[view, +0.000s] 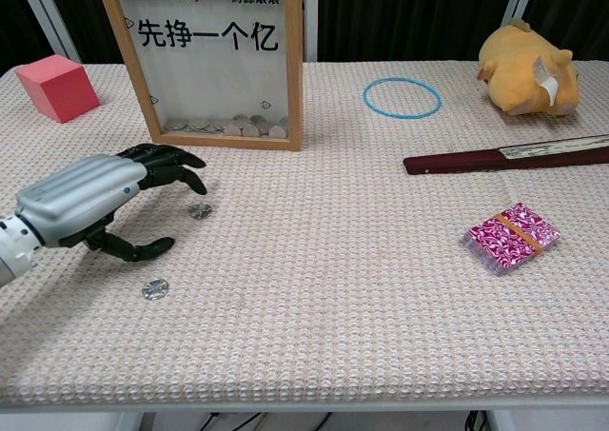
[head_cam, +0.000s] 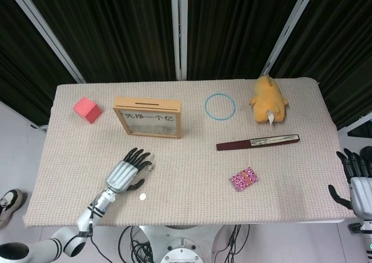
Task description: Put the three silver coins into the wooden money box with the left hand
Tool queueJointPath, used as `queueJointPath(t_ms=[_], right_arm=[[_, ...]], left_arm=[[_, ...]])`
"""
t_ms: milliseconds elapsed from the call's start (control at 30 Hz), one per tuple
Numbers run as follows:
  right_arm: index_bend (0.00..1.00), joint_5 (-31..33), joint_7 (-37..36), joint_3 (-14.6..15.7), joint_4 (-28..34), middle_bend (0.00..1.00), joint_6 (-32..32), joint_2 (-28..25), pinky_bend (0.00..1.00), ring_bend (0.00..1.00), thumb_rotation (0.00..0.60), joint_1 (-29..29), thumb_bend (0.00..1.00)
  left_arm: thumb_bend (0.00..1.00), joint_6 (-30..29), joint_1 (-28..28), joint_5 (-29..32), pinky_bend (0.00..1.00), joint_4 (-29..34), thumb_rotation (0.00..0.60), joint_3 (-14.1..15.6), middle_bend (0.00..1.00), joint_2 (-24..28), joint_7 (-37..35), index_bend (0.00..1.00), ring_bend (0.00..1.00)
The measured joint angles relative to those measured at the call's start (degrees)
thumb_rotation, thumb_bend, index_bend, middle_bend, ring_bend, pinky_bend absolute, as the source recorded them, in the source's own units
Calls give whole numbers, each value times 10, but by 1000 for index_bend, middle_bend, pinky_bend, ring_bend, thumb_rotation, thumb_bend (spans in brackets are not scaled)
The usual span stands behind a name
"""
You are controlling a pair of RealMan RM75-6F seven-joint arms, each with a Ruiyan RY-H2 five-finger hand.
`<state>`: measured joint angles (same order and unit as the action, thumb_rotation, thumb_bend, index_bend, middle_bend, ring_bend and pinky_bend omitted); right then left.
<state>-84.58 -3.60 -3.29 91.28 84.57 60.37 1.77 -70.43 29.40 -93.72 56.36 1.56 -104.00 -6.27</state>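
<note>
Our left hand [view: 90, 199] hangs low over the woven table mat [view: 333, 288], palm down, fingers spread and gently curled, holding nothing. Its fingertips [view: 190, 179] sit just beside one silver coin [view: 200, 211]; the thumb reaches toward a second silver coin [view: 154, 287], lying flat nearer the front edge. We only spot those two loose. The wooden money box [view: 217, 55] stands upright just beyond, glass front facing us, slot along its top in the head view. Red cube [view: 57, 87] at far left; blue ring [view: 401, 97], folded fan [view: 504, 155], plush toy [view: 528, 68] and pink card pack [view: 510, 235] lie well right. Our right hand [head_cam: 357, 179] waits off the table's edge, fingers apart.
</note>
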Motion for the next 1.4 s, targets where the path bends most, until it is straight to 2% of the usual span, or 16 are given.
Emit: queueJointPath(t_ms=[300, 1400], right_arm=[[0, 3, -3, 0, -4, 0, -2, 2, 0, 0, 600, 0, 278], [0, 14, -15, -2, -21, 0, -14, 7, 0, 0, 600, 2, 285]], left_arm=[[223, 38, 8, 26, 0, 38, 600, -6, 83, 15, 6, 286, 0], [220, 52, 23, 30, 0, 7, 600, -9, 88, -8, -3, 331, 0]])
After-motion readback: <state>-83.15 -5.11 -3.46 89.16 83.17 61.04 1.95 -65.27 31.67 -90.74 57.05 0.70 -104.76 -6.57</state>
